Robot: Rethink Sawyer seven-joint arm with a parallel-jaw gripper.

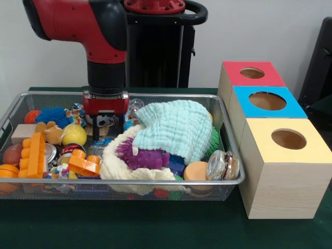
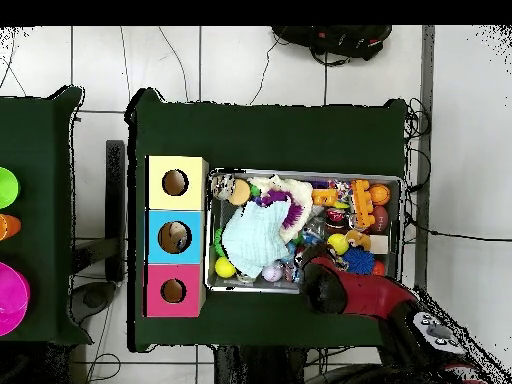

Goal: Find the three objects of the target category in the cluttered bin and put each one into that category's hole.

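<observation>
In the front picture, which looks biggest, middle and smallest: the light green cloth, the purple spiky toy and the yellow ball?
1. Light green cloth, clearly the biggest.
2. Purple spiky toy, partly tucked under the cloth.
3. Yellow ball, smallest, though it sits a little farther back.

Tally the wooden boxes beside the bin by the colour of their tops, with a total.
Red-topped box: 1
Blue-topped box: 1
Yellow-topped box: 1
Total: 3 boxes, each with one round hole in its top.
</observation>
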